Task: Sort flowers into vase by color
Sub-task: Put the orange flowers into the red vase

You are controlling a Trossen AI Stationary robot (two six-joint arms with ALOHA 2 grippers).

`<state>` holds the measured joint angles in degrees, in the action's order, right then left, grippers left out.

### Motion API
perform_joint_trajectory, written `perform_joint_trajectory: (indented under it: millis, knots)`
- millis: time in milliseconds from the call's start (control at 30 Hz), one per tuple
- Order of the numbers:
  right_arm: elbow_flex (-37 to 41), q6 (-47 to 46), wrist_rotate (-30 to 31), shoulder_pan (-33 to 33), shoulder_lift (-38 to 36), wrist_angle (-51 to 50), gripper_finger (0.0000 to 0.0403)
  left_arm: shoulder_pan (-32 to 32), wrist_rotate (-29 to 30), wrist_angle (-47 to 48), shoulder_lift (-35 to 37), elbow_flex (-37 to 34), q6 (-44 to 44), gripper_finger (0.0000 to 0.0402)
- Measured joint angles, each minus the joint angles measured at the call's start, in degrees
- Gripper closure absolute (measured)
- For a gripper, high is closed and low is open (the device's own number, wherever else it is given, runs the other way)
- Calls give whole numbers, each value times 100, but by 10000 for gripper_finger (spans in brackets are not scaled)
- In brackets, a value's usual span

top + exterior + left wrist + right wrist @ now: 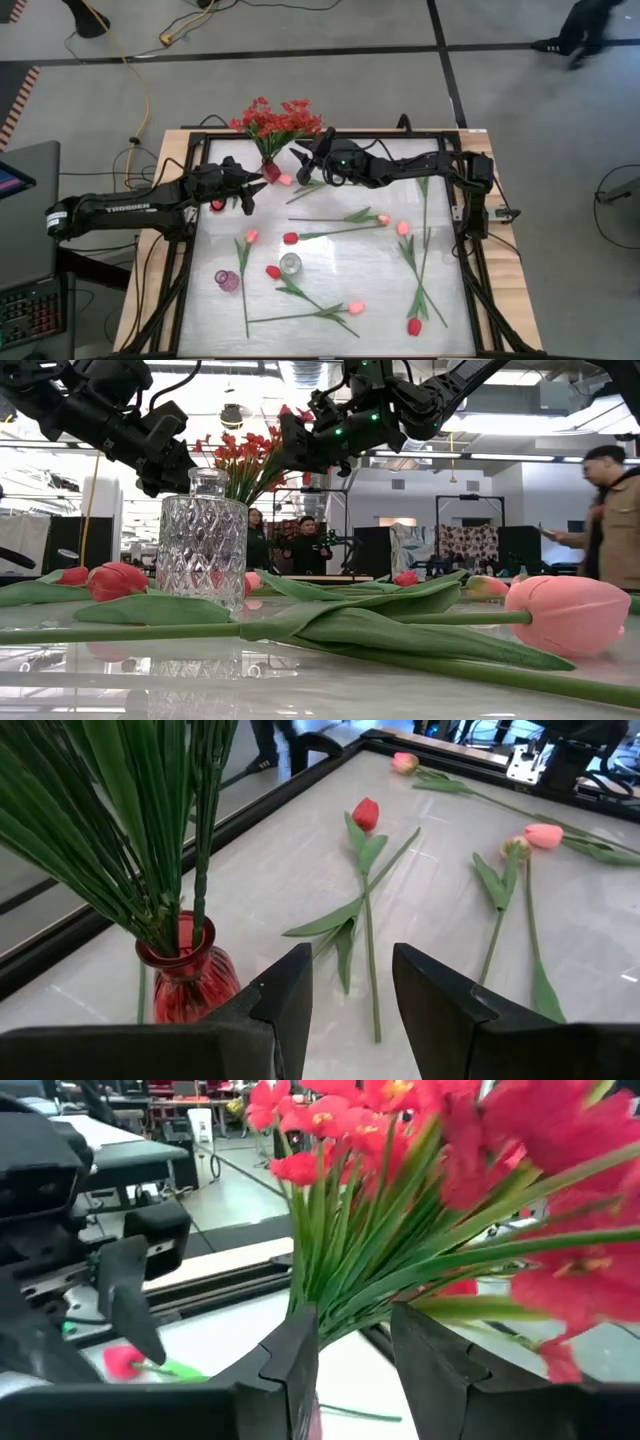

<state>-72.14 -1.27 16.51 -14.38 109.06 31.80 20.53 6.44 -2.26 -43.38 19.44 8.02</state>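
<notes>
Surface: a pale glossy table top (340,270) framed by a dark rail, set on a wooden bench (505,290).
Vases: a red vase (271,170) filled with red blossoms at the far edge; a clear glass vase (290,264) near the middle; a purple vase (228,281) toward the left side.
Loose flowers: red tulips (290,238) and pink tulips (402,227) are laid flat, scattered across the top, long green stems pointing various ways.

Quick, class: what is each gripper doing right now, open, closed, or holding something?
Left gripper: open, empty, beside the red vase.
Right gripper: part open and closing, just short of the stems of the red flower spray.
</notes>
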Motion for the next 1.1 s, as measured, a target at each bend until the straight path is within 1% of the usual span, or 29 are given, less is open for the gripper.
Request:
perform_joint_trajectory:
  millis: [133,300,500,567,633,833,867,933,1100]
  knots:
    - [0,33,12,-42,1,98,254,0,-1,-15,0,0,-20,274]
    - [-2,159,24,-54,0,495,255,0,-2,11,0,0,-18,274]
    - [-2,172,22,-84,0,562,259,1,-2,20,-1,0,-20,274]
    - [-2,192,19,-80,0,583,270,0,-2,20,0,0,-20,274]
    - [-2,307,17,-69,0,626,290,1,-2,14,0,0,-22,274]
    - [-2,755,-107,33,0,687,379,0,-2,11,0,0,-22,274]
    - [-2,816,-178,44,0,704,386,2,-2,3,0,0,-22,274]
    - [-2,882,-280,68,0,731,385,2,-2,-8,0,0,-22,274]
    - [-68,1174,-512,86,-2,717,366,2,-2,-20,0,0,-27,274]
